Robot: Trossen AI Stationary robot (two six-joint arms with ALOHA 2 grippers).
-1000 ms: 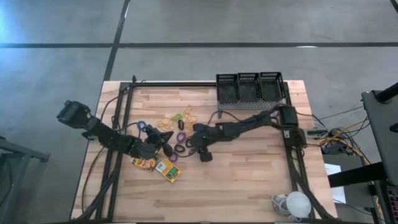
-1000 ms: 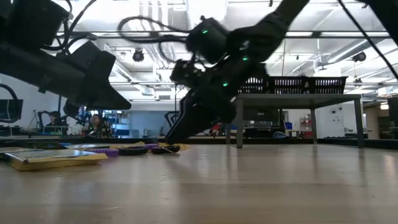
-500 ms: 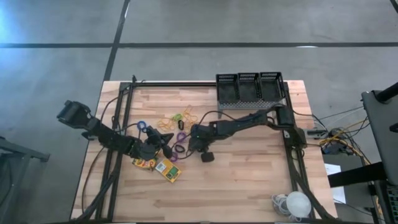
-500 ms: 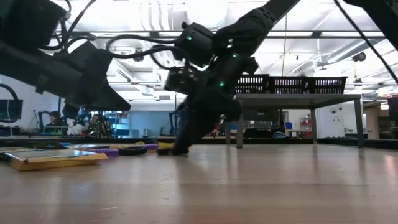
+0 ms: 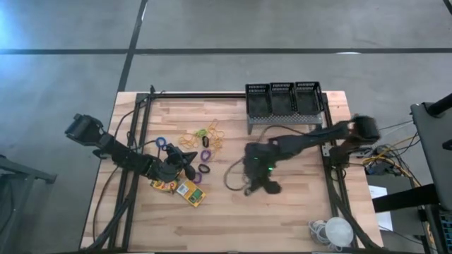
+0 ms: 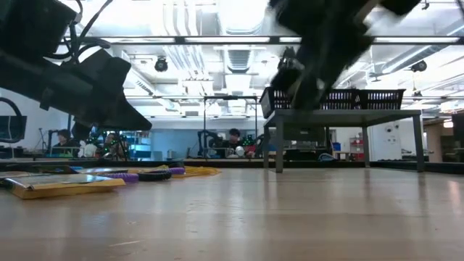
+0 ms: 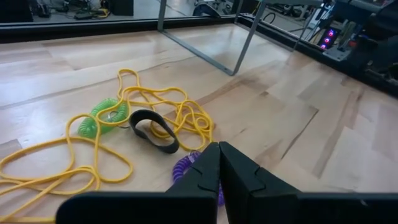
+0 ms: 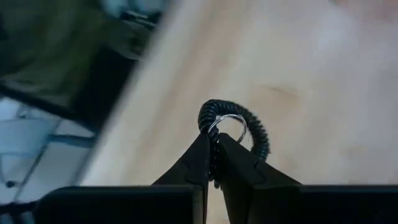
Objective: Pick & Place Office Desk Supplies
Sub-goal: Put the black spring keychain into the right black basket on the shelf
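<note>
My right pincer (image 8: 211,163) is clamped on the black coil ring (image 8: 239,127) below and right of the centre of the high view, so I should keep the squeeze steady and carry it level to the mesh bins (image 5: 284,98) at upper centre, releasing only once inside a compartment. I cannot tell what the bins hold. My left pincer (image 7: 219,167) waits pressed together near the rubber bands (image 7: 93,146) at the left.

The left arm reaches from 9 o'clock toward the table's centre, its left gripper (image 5: 189,156) low with fingers (image 7: 208,171) pressed together, while the right arm stretches from 3 o'clock, the right gripper (image 8: 212,155) pinched on a ring (image 8: 239,127).
</note>
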